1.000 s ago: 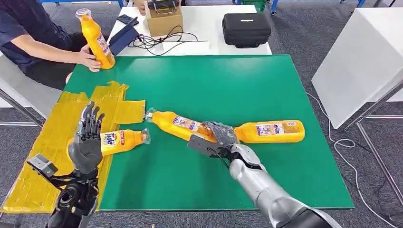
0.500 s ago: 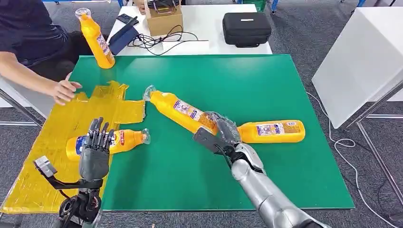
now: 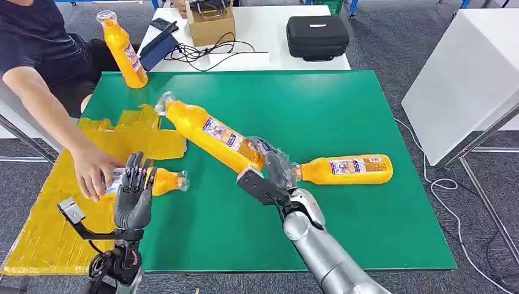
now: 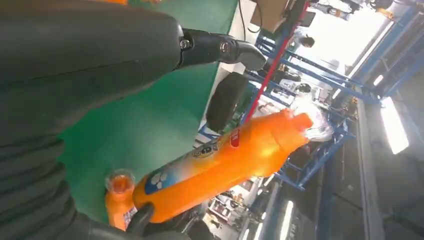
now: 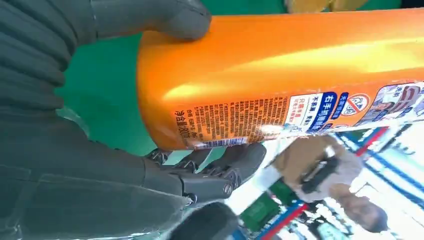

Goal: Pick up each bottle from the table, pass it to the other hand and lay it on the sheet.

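Green table: right hand gripping lifted bottle, left hand hovering fingers apart, holding nothing. Person's hand reaching onto sheet bottle beside those fingers.

A green table carries a yellow sheet, two lying bottles and one upright bottle.

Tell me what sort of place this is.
Probably a robot test lab or workshop: a green mat as work surface, a white bench with cables and a black equipment case, and blue metal racking behind.
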You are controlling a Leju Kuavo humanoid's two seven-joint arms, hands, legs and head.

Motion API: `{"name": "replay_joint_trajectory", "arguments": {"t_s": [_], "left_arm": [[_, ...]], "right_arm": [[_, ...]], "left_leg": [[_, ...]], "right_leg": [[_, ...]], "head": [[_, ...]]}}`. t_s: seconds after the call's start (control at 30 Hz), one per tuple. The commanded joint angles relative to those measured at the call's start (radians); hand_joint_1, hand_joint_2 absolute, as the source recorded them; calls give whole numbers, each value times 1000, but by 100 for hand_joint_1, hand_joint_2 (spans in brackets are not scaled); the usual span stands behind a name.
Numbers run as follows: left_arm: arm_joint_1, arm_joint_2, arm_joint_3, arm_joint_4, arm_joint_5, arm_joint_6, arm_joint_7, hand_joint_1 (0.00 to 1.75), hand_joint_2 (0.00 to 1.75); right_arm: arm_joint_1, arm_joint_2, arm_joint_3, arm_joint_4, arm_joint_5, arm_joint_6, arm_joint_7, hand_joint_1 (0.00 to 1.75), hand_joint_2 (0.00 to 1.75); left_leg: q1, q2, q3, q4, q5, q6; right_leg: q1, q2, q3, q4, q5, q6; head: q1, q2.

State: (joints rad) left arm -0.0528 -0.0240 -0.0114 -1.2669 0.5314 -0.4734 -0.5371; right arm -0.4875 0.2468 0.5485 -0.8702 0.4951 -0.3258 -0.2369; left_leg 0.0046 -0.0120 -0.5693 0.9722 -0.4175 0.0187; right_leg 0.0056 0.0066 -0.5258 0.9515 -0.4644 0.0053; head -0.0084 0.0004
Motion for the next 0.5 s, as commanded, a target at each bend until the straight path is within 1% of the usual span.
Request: {"name": "replay_joint_trajectory", "arguments": {"t_s": [0.03,0.07,0.1,0.17,0.2,0.27,0.33,0.37,0.4,0.47,0.5], "left_arm": [[-59,-12,-35,88,13,7,2,0,175],[-71,-19,-45,93,13,13,1,0,175],[-75,-26,-48,93,18,14,1,0,175],[-74,-39,-55,76,24,22,5,0,175],[-68,-44,-56,58,26,30,12,0,175],[-60,-54,-58,27,34,38,30,0,175],[-57,-61,-60,1,41,44,46,0,175],[-53,-64,-61,-20,47,50,60,0,175],[-48,-67,-62,-35,53,52,70,0,175],[-35,-71,-67,-63,55,55,82,0,175],[-28,-75,-69,-74,55,58,90,0,175]], "right_arm": [[-34,-2,68,10,-20,13,-6,175,175],[-32,17,91,21,-18,18,-11,175,175],[-27,33,107,28,-15,21,-10,175,175],[-7,66,149,37,4,17,-5,175,175],[-1,77,171,40,16,18,4,175,175],[6,98,216,54,26,34,23,175,175],[2,102,277,68,17,40,53,175,175],[-6,102,336,84,-10,31,70,175,175],[-13,102,380,96,-40,24,80,175,175],[-19,102,448,115,-74,15,94,175,175],[-22,102,476,122,-88,6,96,175,175]], "left_leg": [[0,0,2,0,-1,0],[0,-1,3,0,-1,0],[0,-1,1,0,0,0],[1,0,4,1,-2,-1],[0,0,2,0,-1,-1],[1,1,5,0,-3,-1],[1,1,4,0,-2,-1],[1,2,5,0,-3,-1],[1,1,2,0,-2,-1],[1,2,4,0,-3,-1],[1,2,2,0,-2,-1]], "right_leg": [[0,-1,2,-1,-1,1],[0,-2,4,-1,-1,2],[0,-2,2,0,-1,1],[1,-2,5,-1,-2,2],[0,-1,3,-1,-1,1],[1,-1,6,-1,-2,1],[1,0,4,-1,-2,1],[1,0,5,-1,-2,1],[1,0,2,-1,-1,1],[1,0,5,-1,-2,2],[1,0,2,-1,-1,1]], "head": [[0,0],[0,0],[0,0],[0,0],[0,0],[0,0],[0,0],[0,0],[0,0],[0,0],[0,0]]}}
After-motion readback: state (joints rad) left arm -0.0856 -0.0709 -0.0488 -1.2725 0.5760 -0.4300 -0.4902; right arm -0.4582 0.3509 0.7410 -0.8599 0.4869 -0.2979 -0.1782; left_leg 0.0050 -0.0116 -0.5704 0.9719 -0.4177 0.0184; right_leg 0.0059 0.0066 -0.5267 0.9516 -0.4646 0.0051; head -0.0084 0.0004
